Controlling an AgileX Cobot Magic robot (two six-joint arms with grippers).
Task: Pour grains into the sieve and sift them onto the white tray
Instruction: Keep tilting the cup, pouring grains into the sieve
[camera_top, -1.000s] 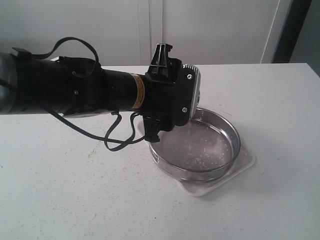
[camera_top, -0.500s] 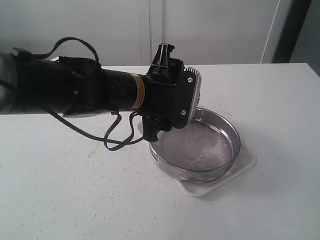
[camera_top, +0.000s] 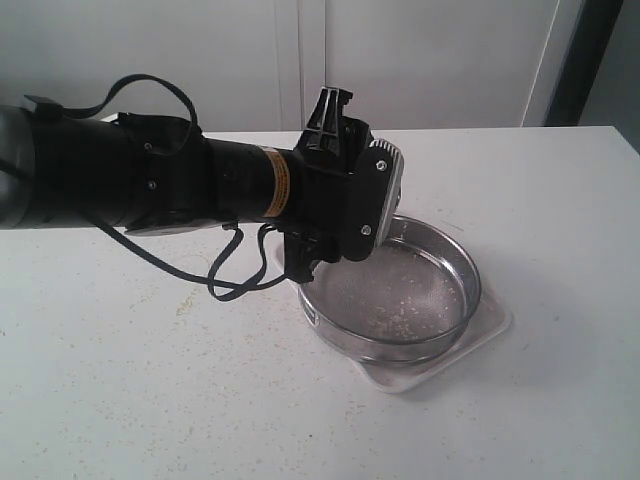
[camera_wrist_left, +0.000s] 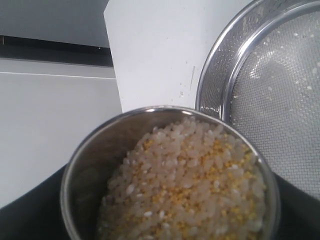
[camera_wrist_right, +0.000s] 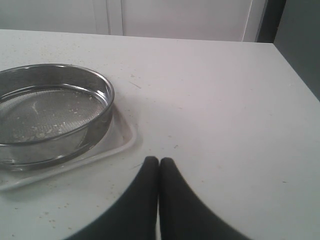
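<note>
My left gripper (camera_top: 378, 205) is shut on a small steel cup (camera_wrist_left: 87, 167), held tilted above the near-left rim of the sieve (camera_top: 402, 352). The cup is heaped with grains (camera_wrist_left: 192, 182), pale rice-like ones mixed with fine yellow meal. The sieve (camera_wrist_left: 216, 75) sits on the white tray (camera_top: 492, 322), and a thin patch of grains (camera_top: 393, 320) lies on its mesh. My right gripper (camera_wrist_right: 159, 163) is shut on nothing, low over the table beside the tray (camera_wrist_right: 126, 143) and the sieve (camera_wrist_right: 101, 109). The exterior view does not show it.
The left arm's black body and looping cable (camera_top: 235, 270) stretch across the left half of the white table (camera_top: 150, 400). A few stray specks (camera_top: 190, 295) lie on the table left of the tray. Cupboard doors (camera_top: 420, 60) stand behind.
The left gripper has turned the cup a little further over the sieve, and more grains have gathered on the mesh toward its near side. The sieve and tray have stayed put.
</note>
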